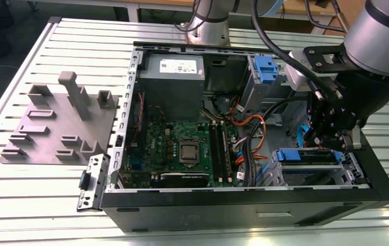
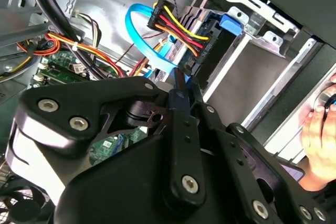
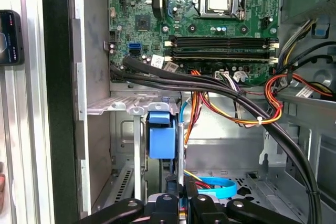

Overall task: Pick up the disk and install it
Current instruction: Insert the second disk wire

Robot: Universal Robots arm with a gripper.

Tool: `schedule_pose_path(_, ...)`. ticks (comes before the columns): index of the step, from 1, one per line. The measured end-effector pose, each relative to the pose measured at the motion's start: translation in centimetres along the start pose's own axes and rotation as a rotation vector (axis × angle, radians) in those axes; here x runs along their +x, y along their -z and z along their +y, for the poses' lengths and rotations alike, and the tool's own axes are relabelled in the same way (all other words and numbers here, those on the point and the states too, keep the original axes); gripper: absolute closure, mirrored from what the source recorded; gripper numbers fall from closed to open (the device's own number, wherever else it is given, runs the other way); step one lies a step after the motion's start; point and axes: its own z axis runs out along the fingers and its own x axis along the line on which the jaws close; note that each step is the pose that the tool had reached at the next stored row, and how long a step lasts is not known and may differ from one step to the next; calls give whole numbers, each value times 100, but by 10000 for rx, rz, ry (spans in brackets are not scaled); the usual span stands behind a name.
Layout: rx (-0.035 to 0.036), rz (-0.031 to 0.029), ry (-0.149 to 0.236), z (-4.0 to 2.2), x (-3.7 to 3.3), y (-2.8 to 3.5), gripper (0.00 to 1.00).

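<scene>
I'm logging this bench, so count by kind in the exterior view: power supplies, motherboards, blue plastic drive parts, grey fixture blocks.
Power supply box: 1
Motherboard: 1
Blue plastic drive parts: 2, the upper cage's tab and the carrier on the disk
Grey fixture block: 1
Total: 5

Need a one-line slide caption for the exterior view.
Robot arm's gripper reaches into the open computer case, just above the blue-framed disk in the drive cage at the exterior view's right.

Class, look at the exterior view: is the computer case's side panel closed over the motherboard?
No. The case lies open, with the green motherboard and its cables exposed.
</scene>
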Motion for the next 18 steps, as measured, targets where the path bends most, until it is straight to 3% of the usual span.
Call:
schedule_pose_path(5, 164, -52, 26, 18, 29, -21, 84)
schedule_pose_path(9, 170, -236, 2, 21, 74, -41, 84)
schedule_pose_path(11, 169, -372, -22, 20, 89, -49, 84)
schedule_pose_path(12, 169, -405, -29, 20, 99, -55, 84)
schedule_pose_path(18, 169, -430, -53, 23, 140, -81, 84)
